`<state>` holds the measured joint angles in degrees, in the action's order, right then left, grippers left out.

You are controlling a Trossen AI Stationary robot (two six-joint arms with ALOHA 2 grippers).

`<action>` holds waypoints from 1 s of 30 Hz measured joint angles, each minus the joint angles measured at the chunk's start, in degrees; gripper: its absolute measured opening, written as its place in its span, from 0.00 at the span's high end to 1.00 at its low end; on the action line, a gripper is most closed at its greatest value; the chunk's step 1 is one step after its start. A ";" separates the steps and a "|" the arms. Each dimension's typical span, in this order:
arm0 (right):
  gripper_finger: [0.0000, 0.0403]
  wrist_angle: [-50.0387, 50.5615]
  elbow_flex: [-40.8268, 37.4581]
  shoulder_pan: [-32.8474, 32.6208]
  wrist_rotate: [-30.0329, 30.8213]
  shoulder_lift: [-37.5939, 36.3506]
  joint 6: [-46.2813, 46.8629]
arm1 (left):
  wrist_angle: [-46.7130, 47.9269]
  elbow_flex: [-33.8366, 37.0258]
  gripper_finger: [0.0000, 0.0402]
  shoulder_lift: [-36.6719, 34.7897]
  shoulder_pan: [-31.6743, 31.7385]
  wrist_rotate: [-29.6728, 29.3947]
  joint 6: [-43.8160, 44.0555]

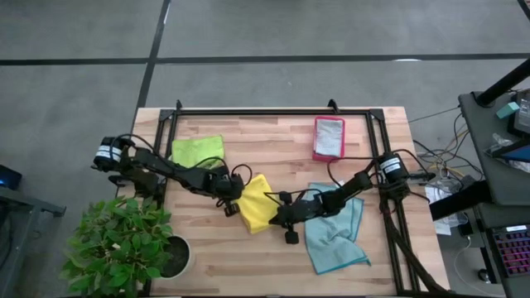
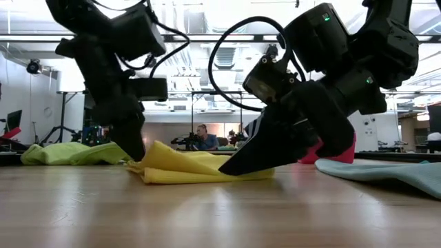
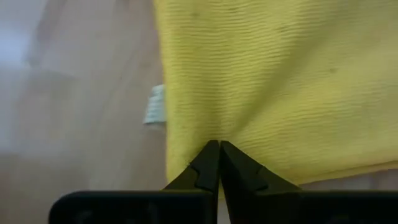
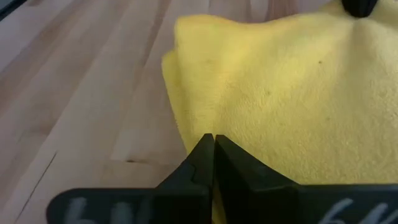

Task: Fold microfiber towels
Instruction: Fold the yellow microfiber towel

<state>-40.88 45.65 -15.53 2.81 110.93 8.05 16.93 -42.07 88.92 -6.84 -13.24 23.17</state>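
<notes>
A yellow microfiber towel (image 1: 258, 205) lies bunched in layers on the wooden table (image 1: 248, 265), near its middle. My left gripper (image 1: 236, 204) is shut on the towel's left side, and my right gripper (image 1: 280, 218) is shut on its near right side. A lime green towel (image 1: 197, 151) lies at the far left. A light blue towel (image 1: 335, 236) lies crumpled at the near right, partly under my right arm. My left gripper pinches the yellow towel's left edge (image 3: 219, 132) between its two fingers, slanting steeply down from the table's left. The cloth puckers toward the fingertips and lies on the table. My right gripper pinches the towel's near right edge (image 4: 219, 127) between its two fingers, slanting low from the table's right. One layer or several, I cannot tell; the towel rests on the table.
A pink-red tray (image 1: 329, 137) sits at the far right of the table. A potted plant (image 1: 124, 244) stands off the near left corner. A black frame (image 1: 273, 110) runs along the table's far edge. Bare wood lies along the near edge.
</notes>
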 joint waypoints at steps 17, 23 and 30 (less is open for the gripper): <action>0.98 0.80 -0.17 -0.07 -0.46 -3.70 1.98 | 2.09 -2.16 1.00 -5.16 -1.40 -2.16 -1.42; 0.98 1.42 -0.17 0.26 0.23 -6.64 1.86 | -5.37 -2.31 1.00 -6.68 -5.33 -2.20 -1.08; 0.98 3.00 0.65 3.47 5.95 -7.76 1.36 | -18.22 -2.25 1.00 -1.21 -11.16 -2.22 -1.06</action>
<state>-37.87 46.29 -12.06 8.75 103.18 9.41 -1.29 -44.31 87.72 -18.00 -15.46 22.11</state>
